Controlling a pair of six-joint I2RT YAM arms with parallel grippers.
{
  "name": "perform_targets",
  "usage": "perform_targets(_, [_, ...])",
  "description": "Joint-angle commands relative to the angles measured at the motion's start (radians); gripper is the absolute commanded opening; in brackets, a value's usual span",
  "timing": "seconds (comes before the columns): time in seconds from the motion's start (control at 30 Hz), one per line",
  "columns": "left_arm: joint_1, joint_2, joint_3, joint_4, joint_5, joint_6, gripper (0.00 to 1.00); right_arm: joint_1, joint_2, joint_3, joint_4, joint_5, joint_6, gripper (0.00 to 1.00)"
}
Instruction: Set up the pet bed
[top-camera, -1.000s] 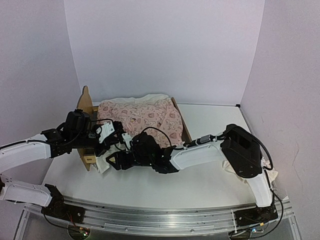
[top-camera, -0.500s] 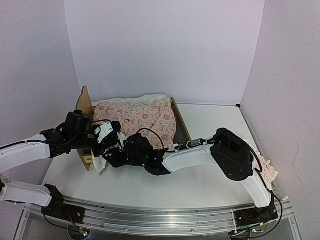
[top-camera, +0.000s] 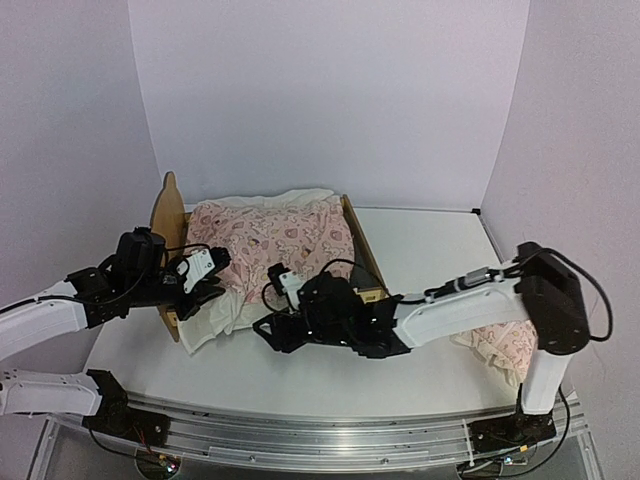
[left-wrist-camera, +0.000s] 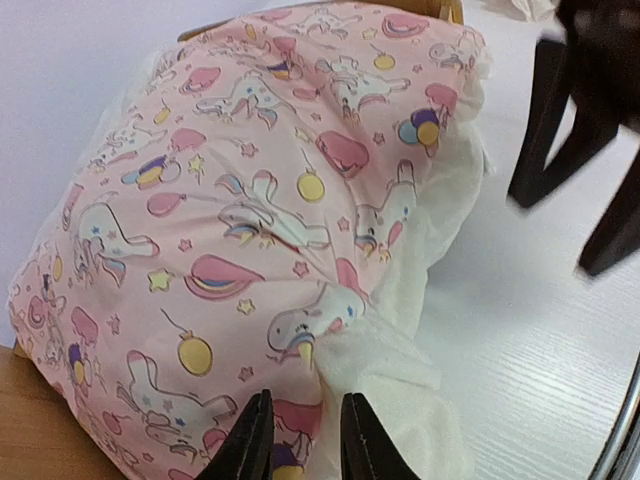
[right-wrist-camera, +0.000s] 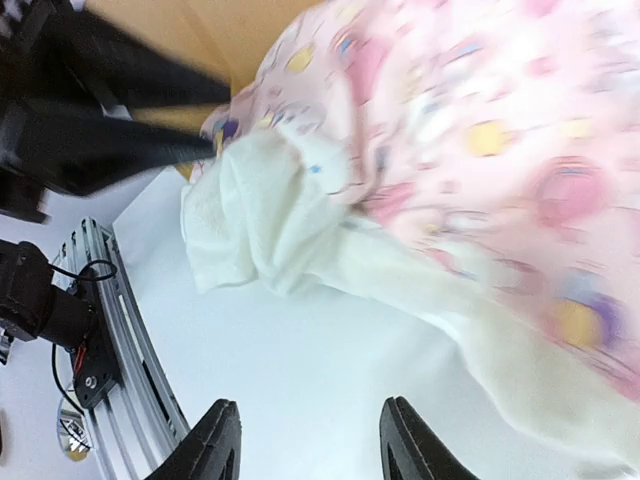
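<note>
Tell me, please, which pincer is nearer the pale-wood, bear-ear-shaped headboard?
Left. The left pincer sits beside the headboard, at a corner of the pink unicorn-print quilt; the right pincer hangs farther off, over the white table.

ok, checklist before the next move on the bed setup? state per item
1. Right gripper free: ok. Fingers wide apart over bare table, nothing between them.
2. Left gripper clear of the quilt: cannot tell. The gap is narrow and cloth shows in it.
3. Quilt inside the frame: not ok. Its white lining spills over the near side onto the table.
4. Pillow on the bed: not ok. It lies on the table under the right arm, apart from the bed.
5. Pet bed upright: ok. The headboard stands.
</note>
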Motion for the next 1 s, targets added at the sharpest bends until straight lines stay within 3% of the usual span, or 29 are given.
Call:
perform_targets(0.0, [0.003,-0.033,-0.028,-0.039,-0.038,0.008,0.26,-0.011,-0.206,-0.146,-0.190,0.218,0.002,0.47])
perform_targets(0.2, [0.005,-0.033,-0.035,-0.056,-0.051,0.027,0.32,-0.087,-0.273,-0.303,-0.204,0.271,0.144,0.41])
perform_targets(0.4, [0.005,-0.085,-0.057,-0.119,-0.069,0.028,0.44,-0.133,-0.237,-0.250,-0.204,0.281,0.084,0.49])
perform_targets(0.53, [0.006,-0.104,-0.070,-0.133,-0.075,0.027,0.46,-0.179,-0.211,-0.239,-0.203,0.305,0.087,0.49])
perform_targets(0.6, [0.005,-0.103,-0.070,-0.133,-0.075,0.030,0.46,-0.194,-0.199,-0.231,-0.203,0.323,0.082,0.41])
perform_targets(0.7, [0.005,-0.100,-0.074,-0.137,-0.075,0.041,0.46,-0.208,-0.190,-0.219,-0.204,0.335,0.075,0.22])
perform_targets(0.87, [0.005,-0.108,-0.077,-0.143,-0.067,0.053,0.46,-0.214,-0.229,-0.252,-0.209,0.395,0.078,0.01])
perform_targets(0.97, [0.005,-0.109,-0.075,-0.140,-0.066,0.066,0.46,-0.225,-0.262,-0.276,-0.243,0.438,0.093,0.00])
